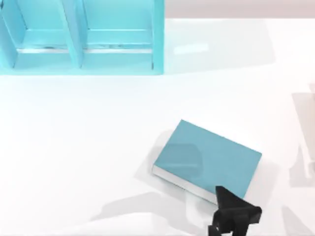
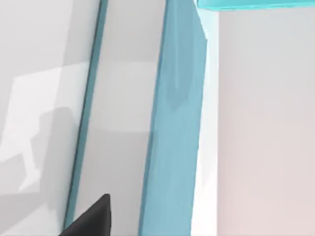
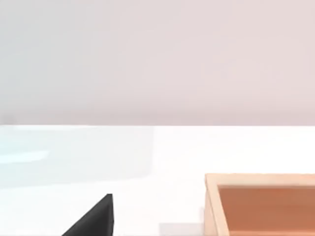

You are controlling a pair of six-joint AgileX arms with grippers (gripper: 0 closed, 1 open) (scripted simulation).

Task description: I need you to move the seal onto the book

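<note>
The book [image 1: 206,160] lies flat on the counter [image 1: 74,147], right of centre and turned at a slant, well apart from the light-blue shelf unit [image 1: 81,39] at the far left. The left tool [image 1: 234,214] hangs at the book's near corner, overlapping its edge. Whether it is clenched or released cannot be told. The seal's place cannot be told either; it may be hidden under the tool's black body.

The right tool [image 3: 93,219] is parked off to the right, near a wooden box [image 3: 261,204], and its state cannot be told.

The main risk is the spot. If the seal is in the grip, letting go this close to the corner could leave it half on the cover, so that it tips or rolls onto the counter. A descent that clips the page edge could also push the book aside.
</note>
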